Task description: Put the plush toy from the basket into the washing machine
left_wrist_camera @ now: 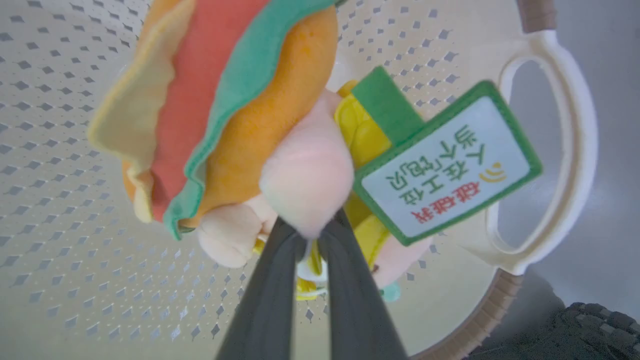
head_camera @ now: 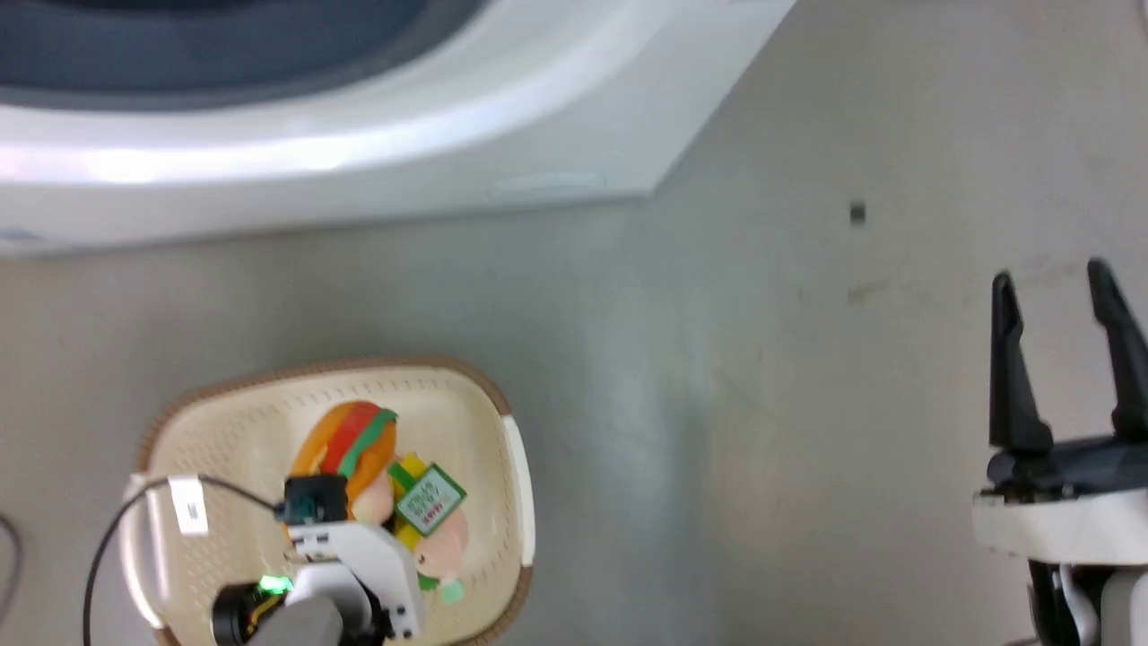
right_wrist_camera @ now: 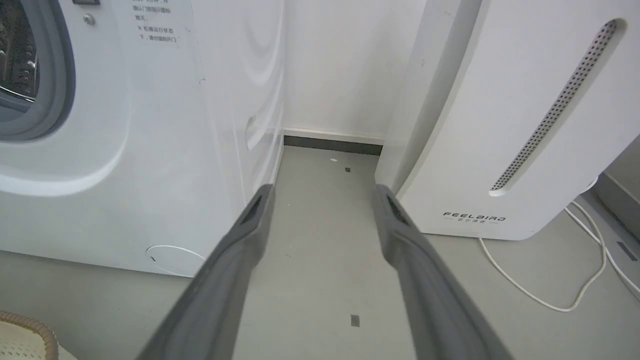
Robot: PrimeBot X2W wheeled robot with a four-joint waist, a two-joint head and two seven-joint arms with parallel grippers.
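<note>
Left wrist view: left claw [left_wrist_camera: 312,227] clamped on plush toy [left_wrist_camera: 240,110] limb, inside basket [left_wrist_camera: 60,200]; right claw [head_camera: 1050,269] wide.

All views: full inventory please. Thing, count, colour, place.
toy: 1, orange-red head with a green stripe, peach limbs, yellow clothes; inside the basket's rim
tag: 1, green and white; on the toy
basket: 1, cream, brown rim; on the floor before the washer
washer: 1, white, grey gasket; top left of the head view
FEELBIRD appliance: 1, white; right of the washer, a gap between them
cable: 1, white; on the floor by the appliance
floor: grey
left gripper: 1, dark fingers shut on a peach limb of the toy
right gripper: 1, dark fingers open, above the floor
</note>
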